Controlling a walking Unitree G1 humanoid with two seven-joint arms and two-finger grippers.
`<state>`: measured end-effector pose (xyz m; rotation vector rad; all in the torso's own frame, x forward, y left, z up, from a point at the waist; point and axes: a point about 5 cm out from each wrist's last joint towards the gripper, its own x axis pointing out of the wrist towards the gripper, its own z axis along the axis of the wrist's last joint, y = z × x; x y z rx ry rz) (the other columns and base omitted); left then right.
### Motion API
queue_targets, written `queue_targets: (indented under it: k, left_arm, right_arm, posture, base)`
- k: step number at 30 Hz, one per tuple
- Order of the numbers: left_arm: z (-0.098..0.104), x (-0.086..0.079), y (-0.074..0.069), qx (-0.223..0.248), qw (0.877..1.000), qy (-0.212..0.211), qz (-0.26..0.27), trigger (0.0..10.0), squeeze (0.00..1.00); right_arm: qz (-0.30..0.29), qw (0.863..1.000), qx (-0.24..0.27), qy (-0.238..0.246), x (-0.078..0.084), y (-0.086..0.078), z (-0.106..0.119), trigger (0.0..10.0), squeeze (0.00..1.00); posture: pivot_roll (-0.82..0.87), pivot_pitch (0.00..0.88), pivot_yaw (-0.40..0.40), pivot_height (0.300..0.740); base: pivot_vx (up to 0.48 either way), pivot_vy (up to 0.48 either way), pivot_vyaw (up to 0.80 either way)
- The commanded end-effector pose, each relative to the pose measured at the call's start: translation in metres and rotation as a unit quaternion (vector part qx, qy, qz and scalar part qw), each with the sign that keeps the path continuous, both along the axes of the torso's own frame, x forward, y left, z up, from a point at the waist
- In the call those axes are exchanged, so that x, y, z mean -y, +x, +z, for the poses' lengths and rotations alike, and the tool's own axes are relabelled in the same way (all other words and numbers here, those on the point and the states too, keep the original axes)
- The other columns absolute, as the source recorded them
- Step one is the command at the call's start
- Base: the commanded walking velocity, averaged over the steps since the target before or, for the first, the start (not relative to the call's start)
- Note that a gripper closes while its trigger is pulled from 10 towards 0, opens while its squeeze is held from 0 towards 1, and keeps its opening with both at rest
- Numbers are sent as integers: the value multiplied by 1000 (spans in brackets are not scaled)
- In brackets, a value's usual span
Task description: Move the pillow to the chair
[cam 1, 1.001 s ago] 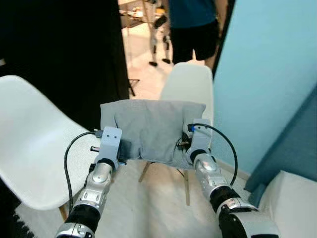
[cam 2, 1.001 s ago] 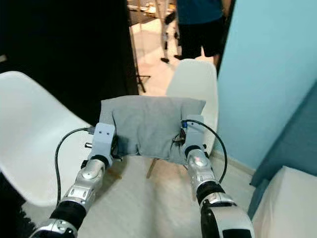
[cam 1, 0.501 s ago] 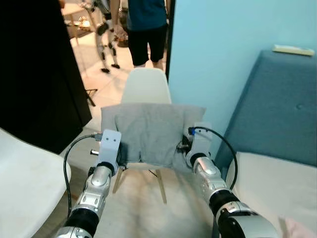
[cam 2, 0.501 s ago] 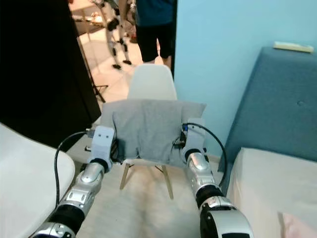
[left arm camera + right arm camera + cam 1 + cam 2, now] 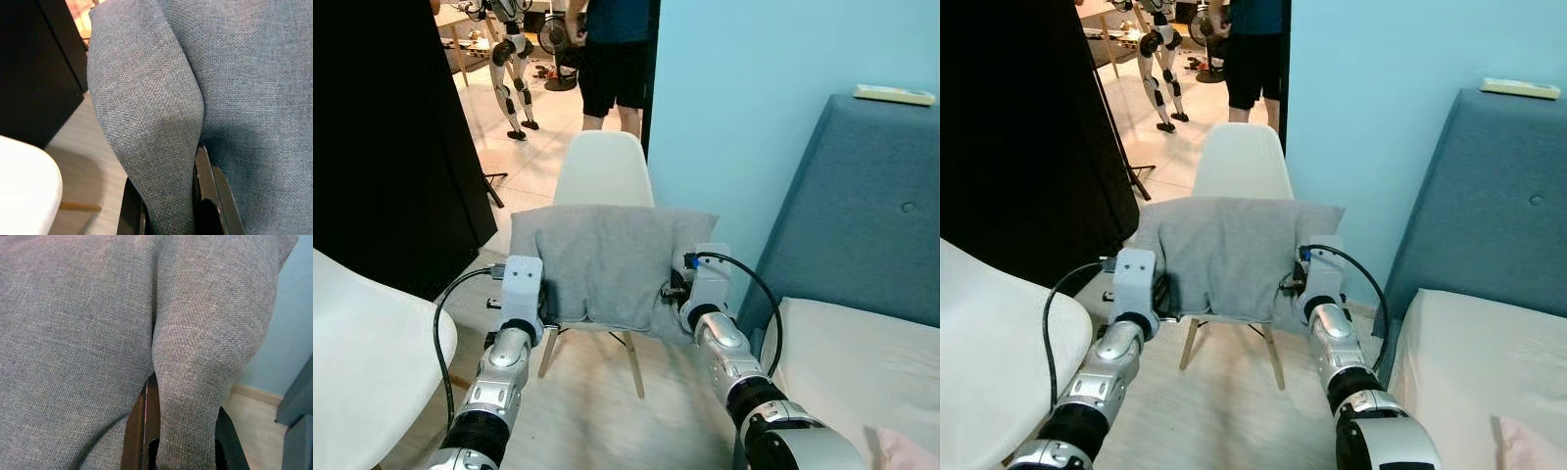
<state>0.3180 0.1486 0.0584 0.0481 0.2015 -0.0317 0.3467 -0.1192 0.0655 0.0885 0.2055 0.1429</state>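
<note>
The grey pillow (image 5: pixel 607 264) hangs in the air in front of the robot, held up between both arms and in line with the white chair (image 5: pixel 603 171) standing behind it against the blue wall (image 5: pixel 744 117). The left gripper (image 5: pixel 168 208) is clamped on a fold at the pillow's left edge, its black fingers (image 5: pixel 208 186) pinching the fabric between them. The right gripper (image 5: pixel 181 435) does the same at the right edge, closed on a bunched ridge of cloth. The pillow covers the chair's seat from view, so only the backrest and wooden legs show. Another white chair (image 5: pixel 367 362) sits at the robot's left. A bed with a blue headboard (image 5: pixel 862 215) stands at the right. A person (image 5: pixel 612 59) stands in the doorway beyond.
</note>
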Motion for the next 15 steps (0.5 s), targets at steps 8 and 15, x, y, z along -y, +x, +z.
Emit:
queue_targets:
  k: [8,15]
  left_arm:
    - [16,9,7,36,999,-11,-19,10000,0]
    - [16,9,6,38,999,-13,-19,10000,0]
  right_arm:
    - [34,999,27,-2,-13,7,14,10000,0]
    - [36,999,27,-2,-12,7,14,10000,0]
  posture:
    - [67,0,-5,731]
    - [69,0,-8,731]
  base:
    - [330,0,0]
    - [342,0,0]
